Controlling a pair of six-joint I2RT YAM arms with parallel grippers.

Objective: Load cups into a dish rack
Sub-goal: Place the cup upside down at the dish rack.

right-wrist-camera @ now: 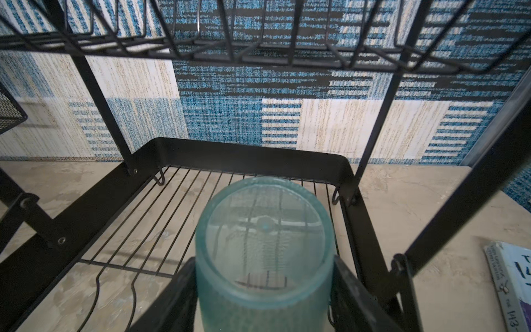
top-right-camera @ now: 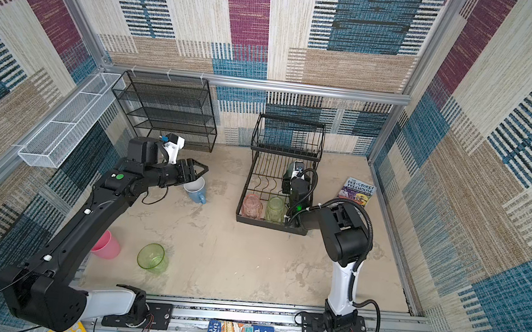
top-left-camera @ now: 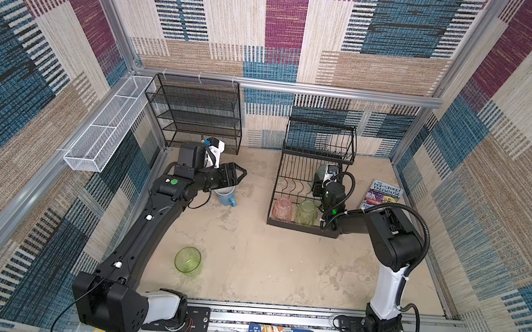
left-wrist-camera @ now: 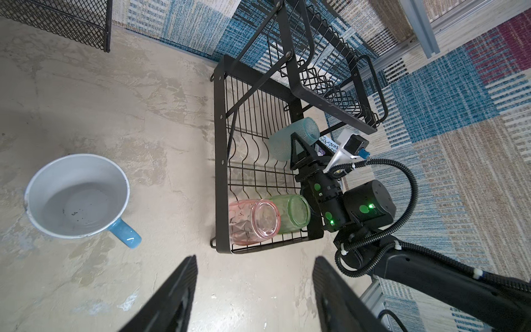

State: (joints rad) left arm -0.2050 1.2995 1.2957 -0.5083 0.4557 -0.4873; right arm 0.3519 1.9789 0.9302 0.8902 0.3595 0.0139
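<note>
The right gripper [right-wrist-camera: 264,267] pinches the teal cup [right-wrist-camera: 264,235] between its fingers [right-wrist-camera: 178,293], over the lower tray of the dish rack [top-left-camera: 298,227], under the upper basket and by the tray's right side; whether the cup rests on the wires I cannot tell; at the tray's near edge a peach cup [top-left-camera: 282,208] and a green cup [top-left-camera: 306,212] stand mouth down, side by side; the rack sits at the far edge of the worktop [top-left-camera: 281,268], toward the right corner. The left gripper [left-wrist-camera: 255,264] hangs with fingers [left-wrist-camera: 178,293] spread, nothing between them, much higher than the blue mug [left-wrist-camera: 77,195], which stands mouth up toward the far left corner; a second green cup [top-left-camera: 187,259] stands upright toward the near left corner; in a top view a pink cup [top-right-camera: 106,245] shows beside it, by the left edge.
</note>
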